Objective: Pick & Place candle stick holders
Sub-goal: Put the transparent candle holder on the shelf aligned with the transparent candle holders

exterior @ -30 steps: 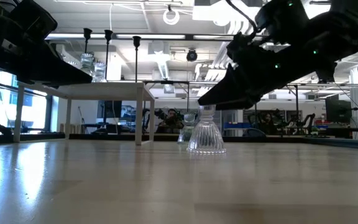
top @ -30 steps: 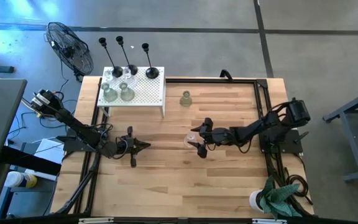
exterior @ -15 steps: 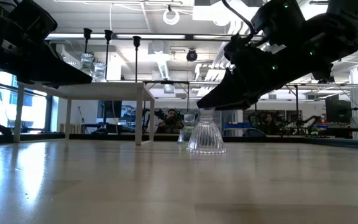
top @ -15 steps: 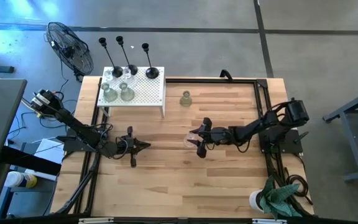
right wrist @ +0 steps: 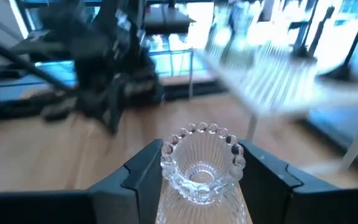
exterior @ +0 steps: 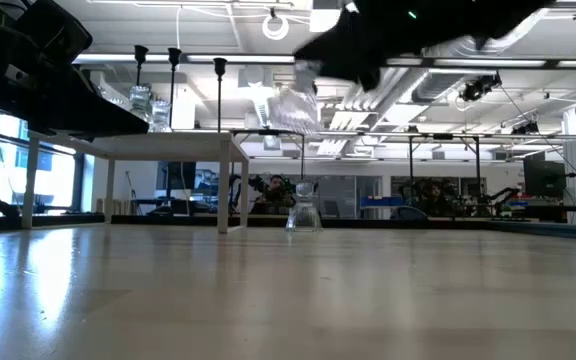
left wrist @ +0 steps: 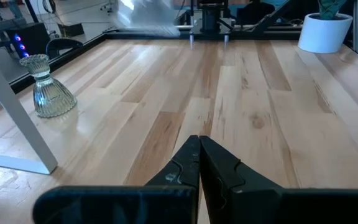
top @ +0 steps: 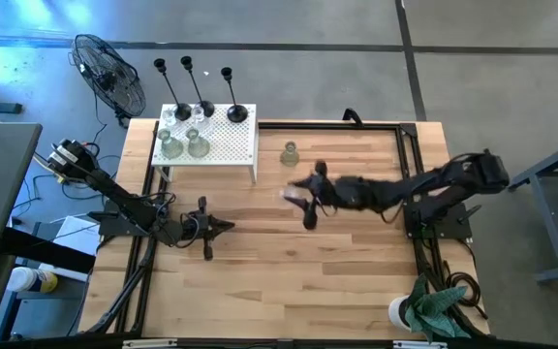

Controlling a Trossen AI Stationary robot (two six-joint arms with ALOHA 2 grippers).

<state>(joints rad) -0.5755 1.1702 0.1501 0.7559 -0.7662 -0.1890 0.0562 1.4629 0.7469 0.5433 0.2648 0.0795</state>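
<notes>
Carrying a clear glass candle stick holder [right wrist: 201,171] clamped between its two fingers, the right gripper [top: 301,197] hangs above the wooden table [top: 356,281], well off its surface, between the table's middle and the white perforated stand [top: 229,147] at the far left corner; in the low view the lifted glass [exterior: 290,103] blurs near the level of the stand's top. Judging by how things lie, the job looks more than half done: three black holders [top: 237,111] and four glass holders [top: 184,145] sit on the stand, the black ones along its far edge, the glass ones at its left end. One more glass holder [top: 290,152] stands on the table just right of the stand, apparently yet to be collected, and the piece in the air has yet to be set down. The left gripper [top: 223,227] waits low over the table in front of the stand, fingers pressed together and holding nothing.
</notes>
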